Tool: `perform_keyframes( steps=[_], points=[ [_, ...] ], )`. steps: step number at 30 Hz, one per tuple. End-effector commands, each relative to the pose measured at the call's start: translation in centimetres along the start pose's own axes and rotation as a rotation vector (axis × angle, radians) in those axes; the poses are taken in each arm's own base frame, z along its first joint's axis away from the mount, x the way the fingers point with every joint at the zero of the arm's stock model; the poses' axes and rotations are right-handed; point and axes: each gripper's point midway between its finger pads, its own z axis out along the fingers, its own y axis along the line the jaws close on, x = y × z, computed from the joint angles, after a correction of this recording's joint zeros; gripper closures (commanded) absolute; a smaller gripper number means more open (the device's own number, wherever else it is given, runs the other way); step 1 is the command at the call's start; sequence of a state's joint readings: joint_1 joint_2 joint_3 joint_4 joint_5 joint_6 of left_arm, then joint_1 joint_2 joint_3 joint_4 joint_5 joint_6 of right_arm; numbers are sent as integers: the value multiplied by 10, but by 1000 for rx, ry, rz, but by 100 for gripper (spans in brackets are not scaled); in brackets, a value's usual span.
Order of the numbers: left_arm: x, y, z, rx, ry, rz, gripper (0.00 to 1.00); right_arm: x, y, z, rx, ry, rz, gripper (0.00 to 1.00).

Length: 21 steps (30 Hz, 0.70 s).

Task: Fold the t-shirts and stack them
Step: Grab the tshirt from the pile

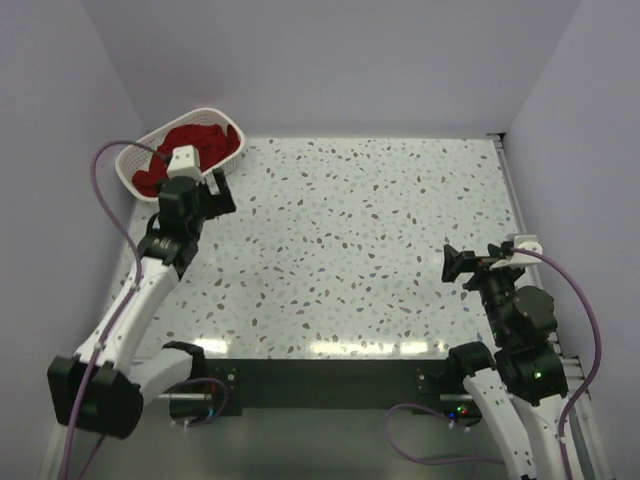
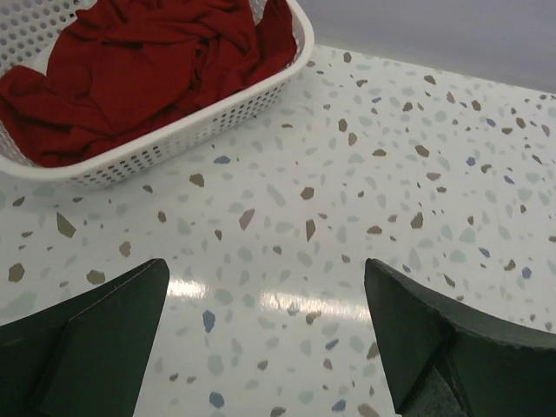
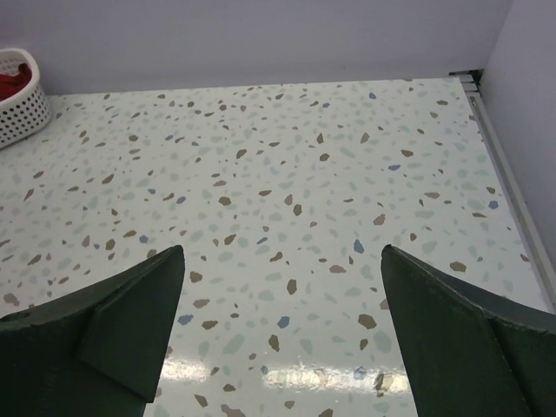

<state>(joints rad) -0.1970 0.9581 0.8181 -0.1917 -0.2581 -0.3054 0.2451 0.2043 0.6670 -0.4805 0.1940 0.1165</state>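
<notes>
Red tee [image 2: 148, 69] bunched in basket [image 2: 200, 126], bench [image 1: 350, 230] 11 o'clock. L gripper [image 1: 220, 190] beside it, wide; R gripper [image 1: 458, 265] 4 o'clock, wide.

A bunched t-shirt [image 1: 190, 145] lies in the basket [image 1: 133, 160] at the far left corner of the table [image 1: 350, 230], my left gripper [image 1: 218, 190] hangs just before that basket's right end, and my right gripper [image 1: 455, 266] hangs over the table's near right part, well apart from both.

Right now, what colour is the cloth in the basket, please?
Deep red cloth; best in left wrist view.
</notes>
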Motion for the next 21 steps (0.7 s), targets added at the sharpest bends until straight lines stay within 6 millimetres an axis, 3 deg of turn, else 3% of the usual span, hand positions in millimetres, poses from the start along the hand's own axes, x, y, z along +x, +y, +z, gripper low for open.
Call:
perform_keyframes(
  steps=[1, 2, 3, 4, 5, 6, 7, 8, 9, 10, 11, 12, 13, 14, 17, 21],
  points=[
    [-52, 1, 56, -87, -74, -52, 0, -7, 9, 9, -30, -26, 19, 1],
    [-78, -1, 65, -94, -109, -73, 0, -5, 9, 9, -31, -18, 17, 1],
    [-81, 0, 78, -108, -99, -78, 0, -3, 10, 10, -36, -10, 19, 1],
    [-67, 9, 106, -146, -46, -71, 0, -1, 13, 10, -52, 1, 17, 1],
    [-93, 7, 116, -151, -85, -88, 0, 4, 15, 11, -57, 21, 17, 1],
    [-76, 12, 143, -179, -26, -77, 0, 6, 16, 11, -64, 28, 23, 1],
    [-79, 21, 156, -203, -21, -82, 0, 8, 20, 11, -79, 40, 24, 1],
    [-102, 21, 166, -213, -60, -104, 0, 10, 21, 11, -86, 48, 23, 1],
    [-82, 27, 191, -235, -10, -98, 0, 12, 22, 12, -91, 58, 16, 1],
    [-83, 36, 203, -252, -9, -111, 0, 12, 23, 12, -95, 63, 15, 1],
    [-101, 36, 212, -252, -45, -127, 0, 15, 23, 12, -97, 78, 14, 1],
    [-82, 43, 233, -272, -4, -125, 0, 18, 24, 13, -100, 92, 14, 1],
    [-80, 46, 243, -279, -1, -130, 0, 19, 24, 14, -99, 98, 13, 1],
    [-78, 64, 260, -311, 0, -152, 0, 22, 26, 16, -105, 114, 10, 2],
    [-70, 74, 283, -307, -3, -234, 1, 29, 27, 18, -108, 150, 4, 1],
    [-30, 94, 319, -293, 30, -300, 11, 36, 27, 22, -106, 188, -7, 1]
  ],
)
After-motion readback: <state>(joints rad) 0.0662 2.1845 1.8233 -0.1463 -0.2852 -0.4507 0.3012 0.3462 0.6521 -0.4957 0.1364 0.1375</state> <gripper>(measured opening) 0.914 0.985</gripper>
